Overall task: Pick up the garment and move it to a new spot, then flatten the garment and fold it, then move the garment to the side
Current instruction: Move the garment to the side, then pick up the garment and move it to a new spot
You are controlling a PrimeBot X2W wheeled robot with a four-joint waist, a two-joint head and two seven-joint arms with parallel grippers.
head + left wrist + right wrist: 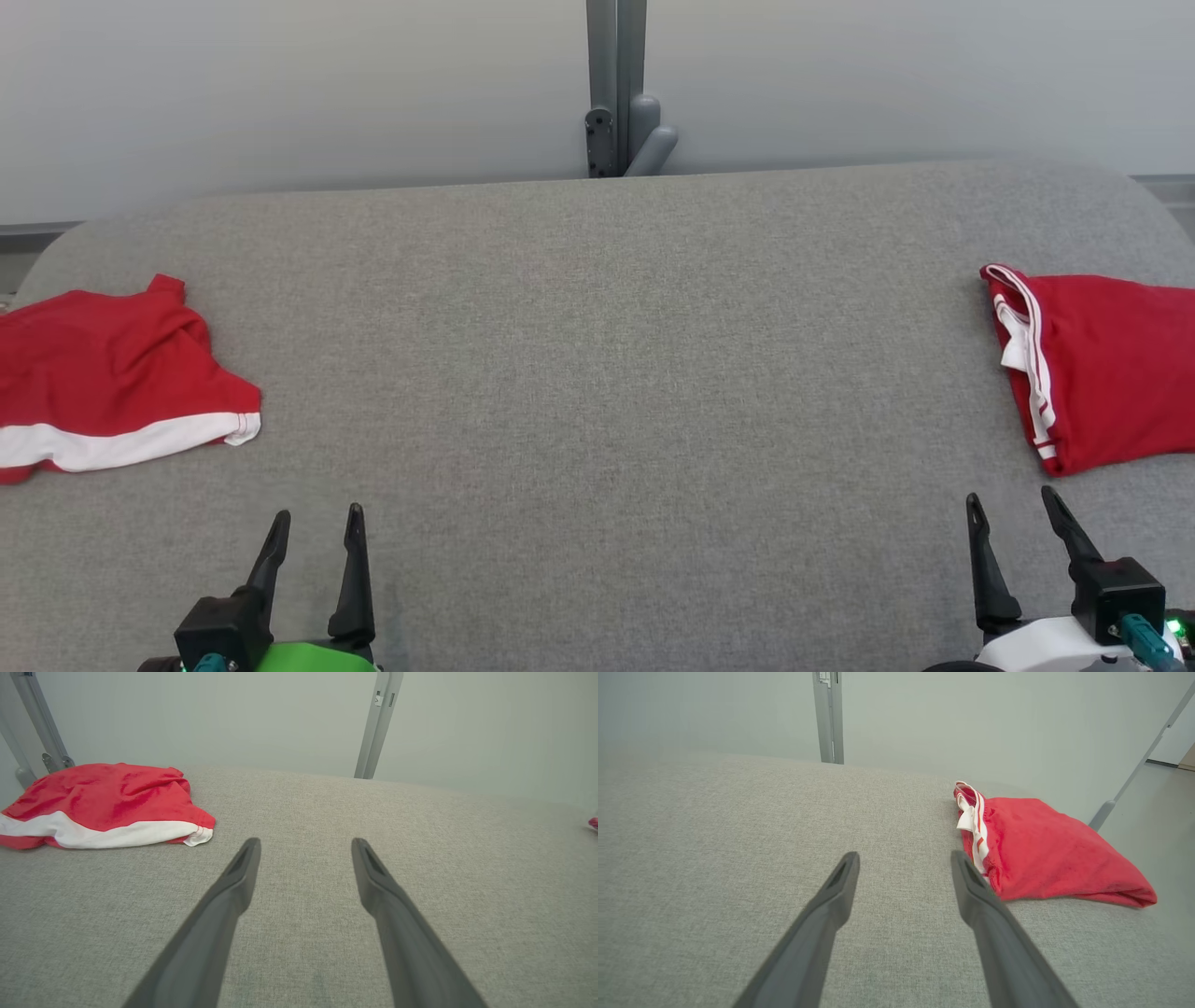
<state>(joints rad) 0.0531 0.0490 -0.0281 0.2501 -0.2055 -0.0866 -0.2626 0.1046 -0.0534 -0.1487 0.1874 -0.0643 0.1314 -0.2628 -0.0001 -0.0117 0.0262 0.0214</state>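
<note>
Grey woven cloth covers the bench [597, 373]. Head view: a crumpled garment [103, 373], red with a white band, lies at the left edge and is probably the piece to work. A second red bundle [1111, 364] lies at the right edge. Left claw [318, 511] and right claw [1010, 495] stand apart, empty.

Left wrist view: the garment [103, 798] looks soft, light and limp. Pinch its white hem corner.

Right wrist view: the bundle [1045, 854] lies near the claw.
</note>
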